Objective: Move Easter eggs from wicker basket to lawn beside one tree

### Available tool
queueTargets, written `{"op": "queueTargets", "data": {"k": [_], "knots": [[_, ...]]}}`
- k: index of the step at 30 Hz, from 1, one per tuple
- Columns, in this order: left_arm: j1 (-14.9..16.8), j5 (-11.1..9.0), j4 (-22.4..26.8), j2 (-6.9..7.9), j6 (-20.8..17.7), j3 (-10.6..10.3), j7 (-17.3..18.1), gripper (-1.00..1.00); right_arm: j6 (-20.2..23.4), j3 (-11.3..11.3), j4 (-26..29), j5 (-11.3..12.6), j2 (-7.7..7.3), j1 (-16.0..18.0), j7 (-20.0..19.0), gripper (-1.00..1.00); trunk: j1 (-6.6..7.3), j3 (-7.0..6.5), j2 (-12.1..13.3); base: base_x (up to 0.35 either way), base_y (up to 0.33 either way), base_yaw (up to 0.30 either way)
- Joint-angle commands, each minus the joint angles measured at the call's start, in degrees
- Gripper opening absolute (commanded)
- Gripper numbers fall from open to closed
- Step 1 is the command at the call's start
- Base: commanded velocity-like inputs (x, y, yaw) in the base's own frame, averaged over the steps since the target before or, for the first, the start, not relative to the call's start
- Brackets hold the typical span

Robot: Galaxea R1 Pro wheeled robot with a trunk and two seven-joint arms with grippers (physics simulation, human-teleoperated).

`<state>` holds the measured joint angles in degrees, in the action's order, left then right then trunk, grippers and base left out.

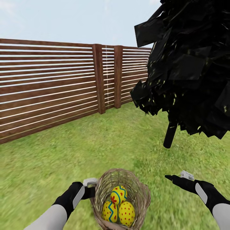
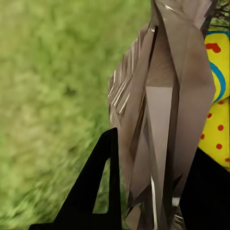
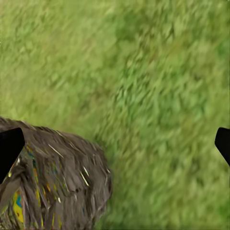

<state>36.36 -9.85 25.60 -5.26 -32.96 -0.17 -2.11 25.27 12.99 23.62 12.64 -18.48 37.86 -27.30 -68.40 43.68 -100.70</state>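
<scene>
Easter eggs (image 1: 118, 206) in wicker basket (image 1: 140, 191), left claw (image 1: 92, 191) clamped on its rim, right claw (image 1: 168, 176) spread, over fenced lawn (image 1: 64, 153).

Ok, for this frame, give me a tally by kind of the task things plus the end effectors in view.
Easter eggs: 3, all in the basket (top one, lower left, lower right)
wicker basket: 1
End effectors: 2 (left end effector, closed on the basket rim; right end effector, free over the lawn)
Total: 6
</scene>
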Motion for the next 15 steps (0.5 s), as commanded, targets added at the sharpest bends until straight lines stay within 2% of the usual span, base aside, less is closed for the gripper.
{"op": "queueTargets", "data": {"k": [1,4,6,9,13,15], "knots": [[0.1,-1.4,0.2,0.46,-0.3,0.8,2.2,-1.00,0.5,0.3,0.0,0.3,0.02,0.0,-0.1,1.00,0.23,-0.14,0.4,0.000,0.000,0.000],[0.0,-1.6,0.2,1.81,-0.3,1.4,6.2,-1.00,0.5,0.3,0.0,0.3,-0.02,0.0,-0.1,1.00,0.89,-0.68,1.6,0.000,0.000,0.000],[0.0,-1.6,0.1,1.91,-0.3,1.6,6.9,-1.00,0.5,0.3,0.1,0.3,-0.08,0.0,-0.1,1.00,1.33,-1.04,2.4,0.000,0.000,0.000],[0.0,-2.0,0.1,1.90,-0.3,3.4,8.5,-1.00,0.5,0.5,0.0,0.4,-0.41,0.0,-0.1,1.00,1.99,-1.57,3.6,0.000,0.000,0.000],[0.0,-2.0,0.1,1.93,-0.3,3.5,9.0,-1.00,0.2,0.5,-0.2,0.3,-0.22,0.0,0.1,1.00,2.87,-2.29,5.2,0.000,0.000,0.000],[0.0,-2.0,0.1,1.94,-0.3,3.5,9.1,-1.00,0.1,0.5,-0.2,-0.7,-0.38,-0.6,3.1,1.00,3.31,-2.65,6.0,0.000,0.000,0.000]]}}
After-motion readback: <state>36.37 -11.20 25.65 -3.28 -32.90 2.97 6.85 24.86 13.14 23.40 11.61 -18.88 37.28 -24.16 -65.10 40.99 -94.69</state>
